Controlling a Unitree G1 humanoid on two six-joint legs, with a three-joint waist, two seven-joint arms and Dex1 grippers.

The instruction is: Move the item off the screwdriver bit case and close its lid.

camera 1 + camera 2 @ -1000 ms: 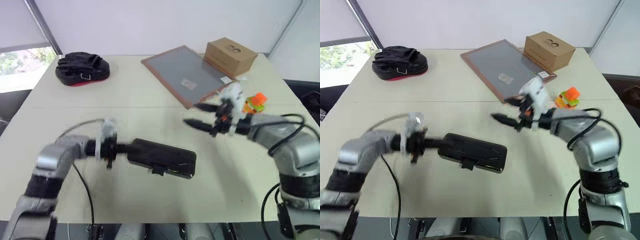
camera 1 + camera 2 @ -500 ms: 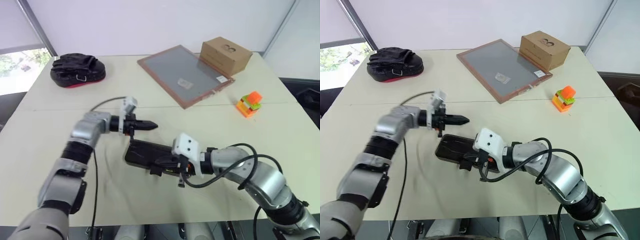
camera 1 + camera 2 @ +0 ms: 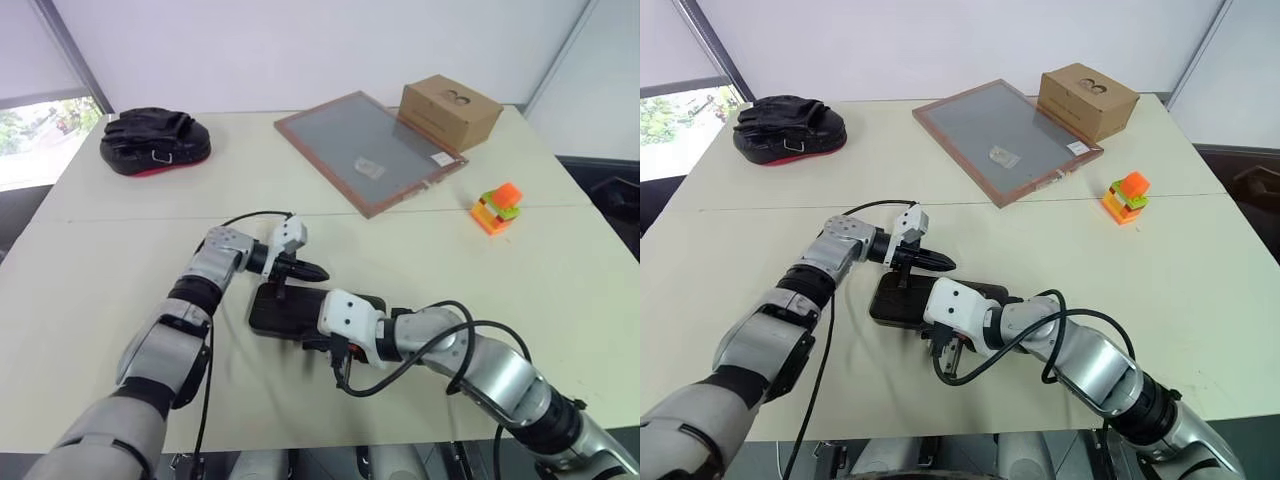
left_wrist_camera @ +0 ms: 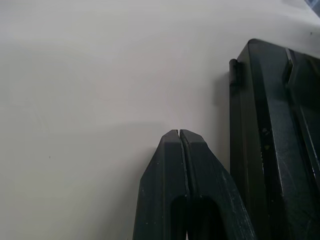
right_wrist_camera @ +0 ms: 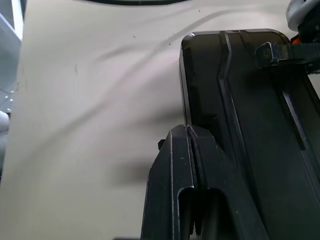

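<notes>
The right gripper, spread a second ago, is now pinched empty at the near edge of the closed screwdriver bit case. The left gripper, likewise empty, is pressed at the far edge. The toy block stack sits well apart; task judged nearly complete.

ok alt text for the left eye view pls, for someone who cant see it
A closed dark bit case lies on a cream table, with the shut left gripper at its far edge and the shut right gripper at its near edge. An orange-and-green block toy sits apart, far right.
</notes>
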